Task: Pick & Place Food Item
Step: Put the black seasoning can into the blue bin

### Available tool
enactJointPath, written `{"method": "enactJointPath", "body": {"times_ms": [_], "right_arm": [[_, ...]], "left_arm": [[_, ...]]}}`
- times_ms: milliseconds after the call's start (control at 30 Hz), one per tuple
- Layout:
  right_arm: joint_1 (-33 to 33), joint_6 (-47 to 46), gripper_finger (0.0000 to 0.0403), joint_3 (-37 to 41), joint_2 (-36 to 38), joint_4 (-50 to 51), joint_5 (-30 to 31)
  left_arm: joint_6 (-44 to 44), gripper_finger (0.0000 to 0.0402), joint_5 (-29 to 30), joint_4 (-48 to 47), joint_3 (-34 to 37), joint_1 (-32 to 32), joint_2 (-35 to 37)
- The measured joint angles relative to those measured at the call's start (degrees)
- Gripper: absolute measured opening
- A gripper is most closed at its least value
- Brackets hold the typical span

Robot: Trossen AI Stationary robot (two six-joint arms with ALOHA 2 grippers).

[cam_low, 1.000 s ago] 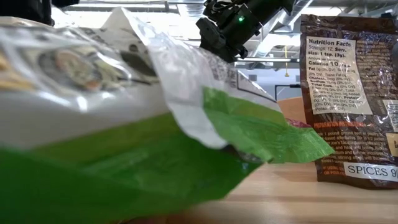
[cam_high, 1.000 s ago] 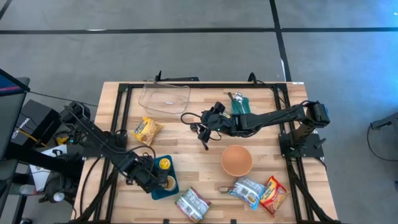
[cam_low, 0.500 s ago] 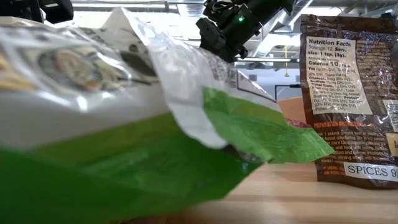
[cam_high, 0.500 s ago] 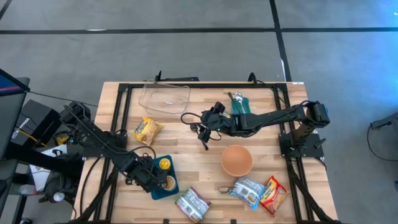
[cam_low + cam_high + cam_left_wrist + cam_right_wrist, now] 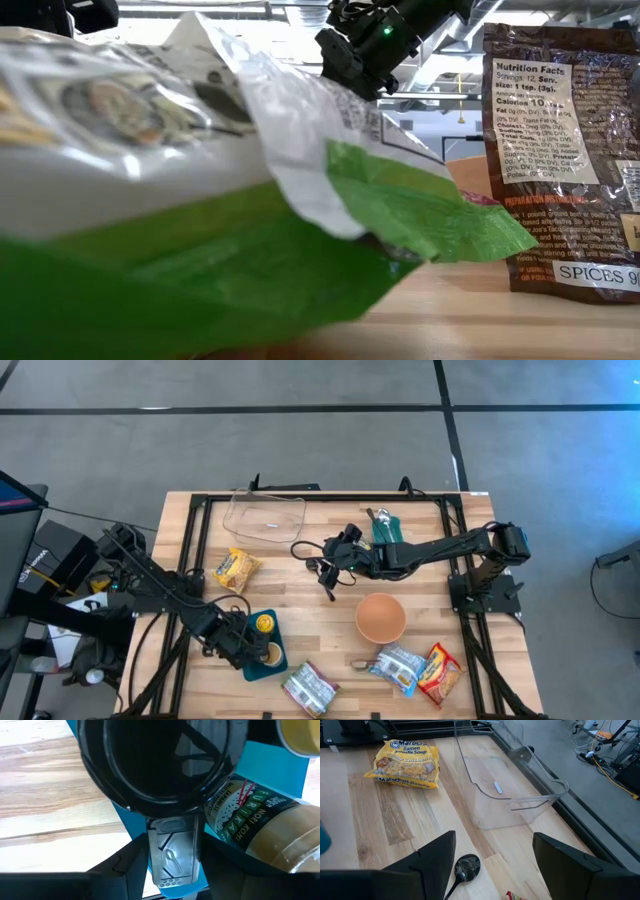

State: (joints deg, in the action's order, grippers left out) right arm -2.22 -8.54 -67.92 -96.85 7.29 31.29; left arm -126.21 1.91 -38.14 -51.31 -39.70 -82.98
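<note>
Bench (image 5: 300, 610): wooden top, black frame rails, both arms over it.

Left arm: reaches in from its own side; left pincer (image 5: 243, 650) hangs low over the blue tray (image 5: 262, 663) near the front edge. In the left wrist view a black ladle bowl (image 5: 155, 765) fills the frame directly ahead of the pincer, with the furikake jar (image 5: 260, 832) standing upright just beyond, on the tray. Jar's long axis runs up from the tray, its lid end (image 5: 300, 737) on top. Fingers show at the bottom edge of that view, but I cannot tell whether this pincer is released or clenched.

Right arm: stretched across the middle of the bench; right pincer (image 5: 335, 560) released, fingers (image 5: 432, 860) spread wide, nothing between them. Ahead of it: yellow ramen packet (image 5: 405, 762) to one side, clear plastic bin (image 5: 505, 785) to the other. A black spoon (image 5: 462, 867) lies on the bench just below the spread fingers.

Other items: orange bowl (image 5: 380, 617) and snack packets (image 5: 415, 668) toward the front, well apart from both pincers. A green-and-white packet (image 5: 200, 200) blocks most of the low view.

Judgement: the jar is the likely food item, and the left pincer is far nearer to it; a grasp would need to close across the jar's short axis.

Versus earlier frames: no visible change in either arm or any object; scene reads as static.
</note>
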Motion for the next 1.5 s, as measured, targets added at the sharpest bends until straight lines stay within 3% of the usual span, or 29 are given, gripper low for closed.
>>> {"method": "enactJointPath", "body": {"times_ms": [1033,1500], "right_arm": [[0.0,0.0,0.026,0.0,0.0,0.0,0.0],[0.0,0.0,0.026,0.0,0.0,0.1,0.0]], "left_arm": [[4.9,0.0155,0.3,3.6,0.0,0.0,0.4],[6.0,0.0152,4.7,3.1,0.0,-0.7,4.8]]}}
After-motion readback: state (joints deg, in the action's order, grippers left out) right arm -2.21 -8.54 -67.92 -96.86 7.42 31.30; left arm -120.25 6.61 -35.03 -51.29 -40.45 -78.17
